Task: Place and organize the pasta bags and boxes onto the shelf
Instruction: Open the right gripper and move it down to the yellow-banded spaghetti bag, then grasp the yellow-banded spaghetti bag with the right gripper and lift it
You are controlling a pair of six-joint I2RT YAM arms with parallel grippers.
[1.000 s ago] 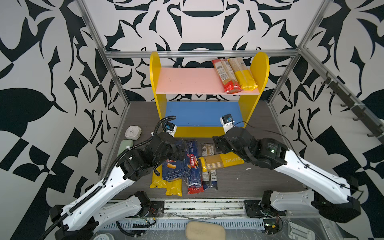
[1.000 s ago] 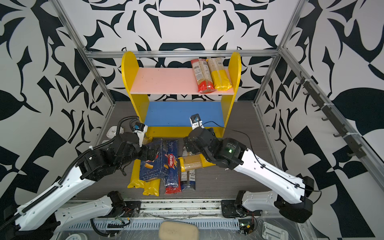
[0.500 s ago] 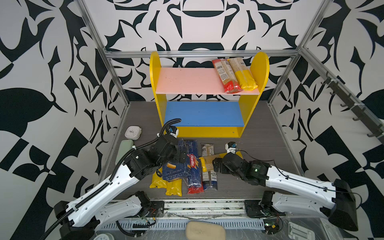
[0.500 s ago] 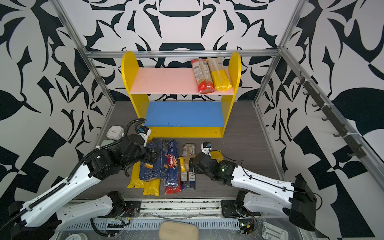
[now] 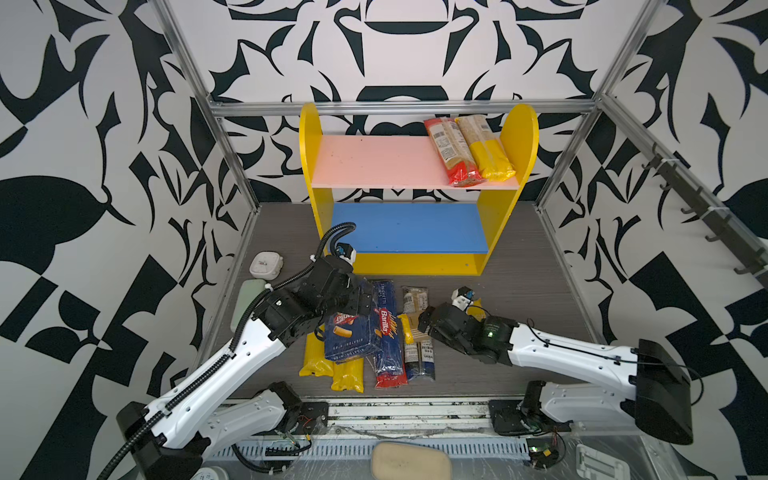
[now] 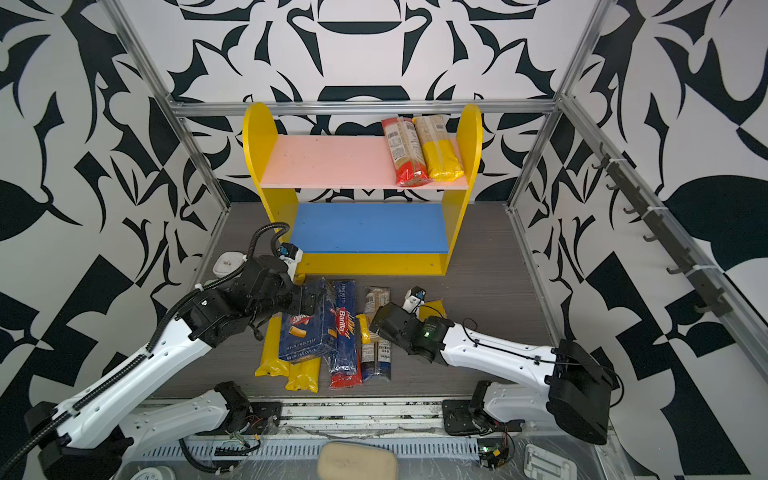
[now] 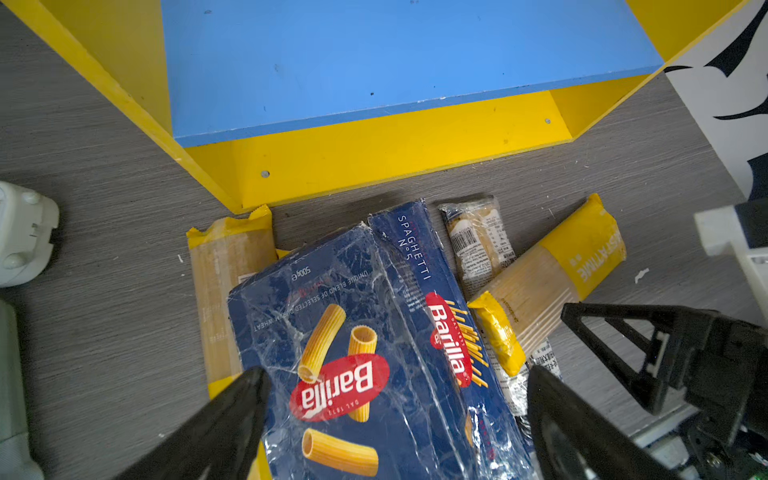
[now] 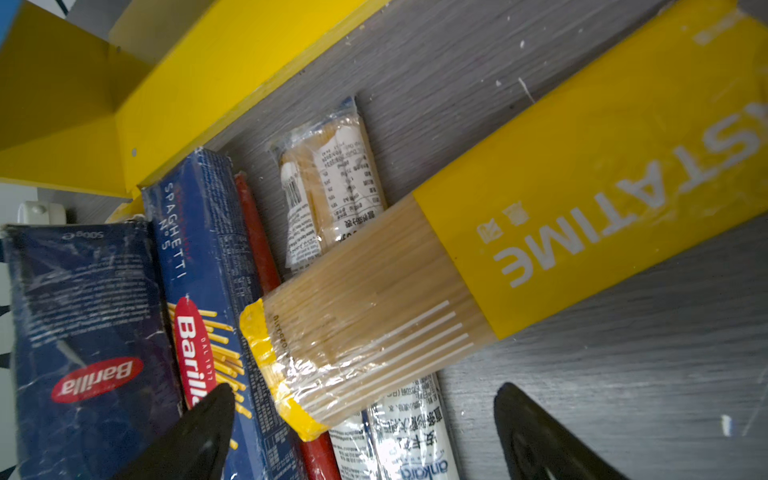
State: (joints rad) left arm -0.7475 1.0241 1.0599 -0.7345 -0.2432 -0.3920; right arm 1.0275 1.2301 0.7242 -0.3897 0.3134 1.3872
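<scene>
We see the left gripper spread wide, its jaws either side of the Barilla rigatoni block lying before the shelf. The right gripper, also spread, frames the end of the yellow "…STATIME" spaghetti bag. Alongside lies the Barilla "Spaghetti No 5" box. The pink board holds a red-ended bag and a yellow-ended bag.

The yellow shelf stands at the tabletop's back edge, a red bag and a yellow bag side by side at its pink board's right end; two blue boxes and several spaghetti bags lie heaped before it.
</scene>
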